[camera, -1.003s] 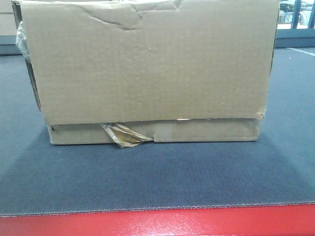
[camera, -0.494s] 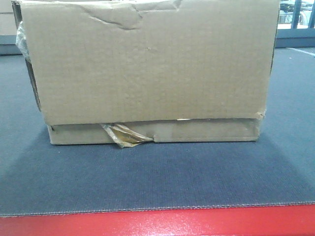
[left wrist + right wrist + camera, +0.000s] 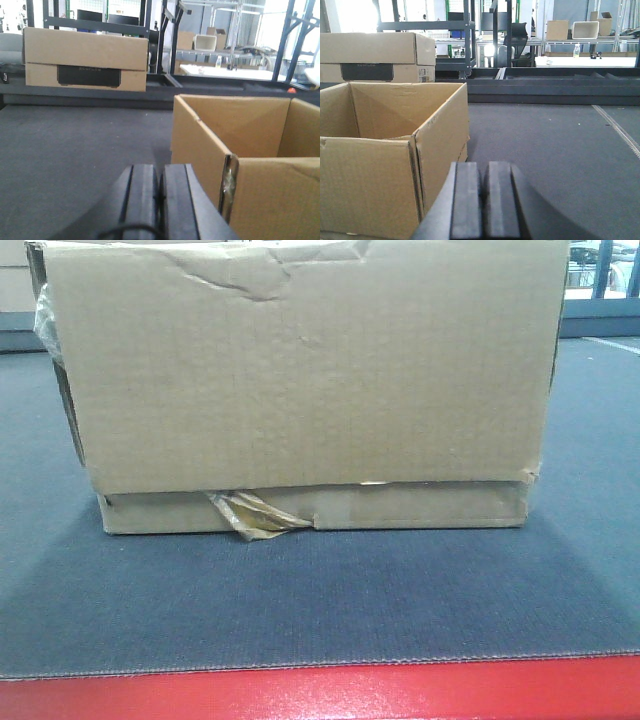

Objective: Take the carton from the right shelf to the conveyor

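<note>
Flanking the box: the left pincer (image 3: 160,197) sits just outside the carton's left wall, the right pincer (image 3: 484,200) just outside its right wall; neither touches the cardboard.
Left pincer state: clenched, the two dark pads pressed together with nothing between them.
Right pincer state: clenched too, pads meeting on a thin seam, empty.
Carton position: the carton (image 3: 300,380) rests flat on the conveyor (image 3: 320,600), close behind the red border strip (image 3: 320,695), top open and seemingly empty, though neither wrist view reaches the floor of the box.
Carton build: single-wall corrugated board, dented along the upper front edge, a lower flap sticking out under the front face, a tape scrap (image 3: 250,515) curling loose from that seam.
Handling judgement: probably light, and stiff only along its corners; the broad walls would bow inward under a hard squeeze, and the plain surface gives fair friction.
Where to hold: the two short side walls, low and near the vertical corners, pressed evenly from both sides; the dented rim and the loose flap are the weak spots to avoid.
Task standing: the box looks delivered, so no further hold seems needed.
Beyond: a second cardboard box (image 3: 85,59) stands further off across the belt, before dark racks.
</note>
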Action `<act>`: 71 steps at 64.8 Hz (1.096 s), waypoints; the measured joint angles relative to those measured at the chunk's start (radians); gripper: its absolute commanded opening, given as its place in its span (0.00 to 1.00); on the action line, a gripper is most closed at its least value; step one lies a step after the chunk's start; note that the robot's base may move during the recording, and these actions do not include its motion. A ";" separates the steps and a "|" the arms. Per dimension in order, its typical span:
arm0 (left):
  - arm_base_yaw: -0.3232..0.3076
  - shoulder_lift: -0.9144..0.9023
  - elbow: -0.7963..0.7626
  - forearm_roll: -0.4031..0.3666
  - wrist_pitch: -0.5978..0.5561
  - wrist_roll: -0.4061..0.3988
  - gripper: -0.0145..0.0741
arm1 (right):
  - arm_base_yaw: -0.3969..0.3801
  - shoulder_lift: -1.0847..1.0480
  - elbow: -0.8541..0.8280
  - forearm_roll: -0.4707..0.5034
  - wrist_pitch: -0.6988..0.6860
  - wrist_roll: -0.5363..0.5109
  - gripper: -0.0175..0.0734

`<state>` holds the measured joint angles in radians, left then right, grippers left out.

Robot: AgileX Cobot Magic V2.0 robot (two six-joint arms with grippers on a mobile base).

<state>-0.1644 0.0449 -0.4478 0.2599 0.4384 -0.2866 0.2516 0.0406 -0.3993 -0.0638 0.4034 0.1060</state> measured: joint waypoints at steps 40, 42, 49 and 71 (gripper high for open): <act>0.246 -0.041 0.445 -0.167 -0.394 0.179 0.15 | 0.000 0.000 0.000 0.000 -0.002 0.000 0.12; 0.246 -0.041 0.446 -0.167 -0.399 0.181 0.15 | 0.000 0.000 0.000 0.000 -0.002 0.000 0.12; 0.246 -0.041 0.448 -0.167 -0.412 0.181 0.15 | 0.000 0.000 0.000 0.000 -0.002 0.000 0.12; 0.246 -0.041 0.450 -0.167 -0.419 0.181 0.15 | 0.000 0.000 0.000 0.000 -0.004 0.000 0.12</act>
<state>0.0817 0.0044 0.0020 0.0931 0.0199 -0.1058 0.2516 0.0406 -0.3993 -0.0638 0.3998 0.1060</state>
